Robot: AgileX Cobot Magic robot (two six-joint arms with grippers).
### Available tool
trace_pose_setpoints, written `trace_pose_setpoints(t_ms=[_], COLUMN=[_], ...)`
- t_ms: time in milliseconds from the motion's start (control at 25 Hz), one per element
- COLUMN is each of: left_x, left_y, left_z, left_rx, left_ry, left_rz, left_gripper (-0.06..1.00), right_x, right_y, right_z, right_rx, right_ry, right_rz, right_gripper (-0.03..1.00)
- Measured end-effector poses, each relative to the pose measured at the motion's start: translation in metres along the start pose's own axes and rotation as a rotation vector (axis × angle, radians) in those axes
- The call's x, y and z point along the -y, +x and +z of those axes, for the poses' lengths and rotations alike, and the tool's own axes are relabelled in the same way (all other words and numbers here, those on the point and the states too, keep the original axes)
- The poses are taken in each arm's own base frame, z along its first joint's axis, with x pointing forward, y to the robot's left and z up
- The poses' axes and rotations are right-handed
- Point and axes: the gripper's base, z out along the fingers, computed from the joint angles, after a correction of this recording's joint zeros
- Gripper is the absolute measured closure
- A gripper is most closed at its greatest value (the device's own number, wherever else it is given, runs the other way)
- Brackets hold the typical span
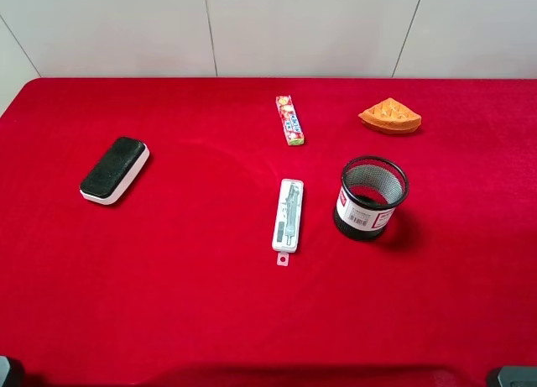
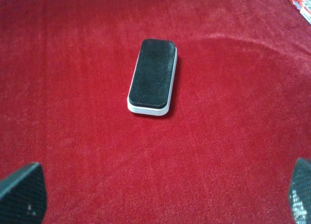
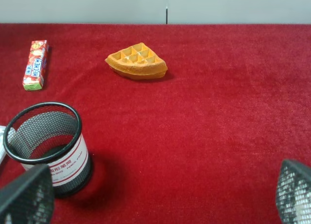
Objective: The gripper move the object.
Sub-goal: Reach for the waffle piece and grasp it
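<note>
The orange-yellow wedge-shaped waffle [image 1: 390, 116] lies on the red table at the far right, grid side up. It also shows in the right wrist view [image 3: 137, 61], well ahead of my right gripper [image 3: 160, 195]. That gripper is open and empty, with its two mesh-padded fingers [image 3: 26, 197] spread wide, low over the near right of the table. My left gripper [image 2: 160, 195] is open and empty too, with the black-and-white eraser block [image 2: 153, 77] ahead of it. In the exterior view only dark arm parts show at the two bottom corners.
A black mesh pen cup [image 1: 372, 198] stands between the right gripper and the waffle, slightly left of the line; it also shows in the right wrist view [image 3: 46, 146]. A long red candy pack [image 1: 289, 120] and a white blister pack [image 1: 289, 215] lie mid-table. The eraser [image 1: 115, 169] lies at the left.
</note>
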Motion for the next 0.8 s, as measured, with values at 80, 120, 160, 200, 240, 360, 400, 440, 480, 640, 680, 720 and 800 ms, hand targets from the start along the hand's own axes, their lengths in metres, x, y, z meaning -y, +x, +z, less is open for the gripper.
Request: trace_pose_setpoints(t_ms=[80, 120, 160, 200, 240, 360, 400, 440, 480, 640, 680, 720, 800], left_x=[0.0, 0.0, 0.0, 0.0, 0.0, 0.0, 0.0, 0.0, 0.0, 0.0, 0.0, 0.0, 0.0], left_y=[0.0, 0.0, 0.0, 0.0, 0.0, 0.0, 0.0, 0.0, 0.0, 0.0, 0.0, 0.0, 0.0], left_z=[0.0, 0.0, 0.0, 0.0, 0.0, 0.0, 0.0, 0.0, 0.0, 0.0, 0.0, 0.0, 0.0], left_rx=[0.0, 0.0, 0.0, 0.0, 0.0, 0.0, 0.0, 0.0, 0.0, 0.0, 0.0, 0.0, 0.0], left_ry=[0.0, 0.0, 0.0, 0.0, 0.0, 0.0, 0.0, 0.0, 0.0, 0.0, 0.0, 0.0, 0.0], left_rz=[0.0, 0.0, 0.0, 0.0, 0.0, 0.0, 0.0, 0.0, 0.0, 0.0, 0.0, 0.0, 0.0], left_gripper=[-0.05, -0.05, -0.05, -0.05, -0.05, -0.05, -0.05, -0.05, -0.05, -0.05, -0.05, -0.05, -0.05], right_x=[0.0, 0.0, 0.0, 0.0, 0.0, 0.0, 0.0, 0.0, 0.0, 0.0, 0.0, 0.0, 0.0], right_y=[0.0, 0.0, 0.0, 0.0, 0.0, 0.0, 0.0, 0.0, 0.0, 0.0, 0.0, 0.0, 0.0], right_z=[0.0, 0.0, 0.0, 0.0, 0.0, 0.0, 0.0, 0.0, 0.0, 0.0, 0.0, 0.0, 0.0], right_rx=[0.0, 0.0, 0.0, 0.0, 0.0, 0.0, 0.0, 0.0, 0.0, 0.0, 0.0, 0.0, 0.0], right_ry=[0.0, 0.0, 0.0, 0.0, 0.0, 0.0, 0.0, 0.0, 0.0, 0.0, 0.0, 0.0, 0.0], right_rz=[0.0, 0.0, 0.0, 0.0, 0.0, 0.0, 0.0, 0.0, 0.0, 0.0, 0.0, 0.0, 0.0], right_gripper=[0.27, 0.27, 0.27, 0.27, 0.27, 0.27, 0.27, 0.27, 0.27, 0.27, 0.27, 0.27, 0.27])
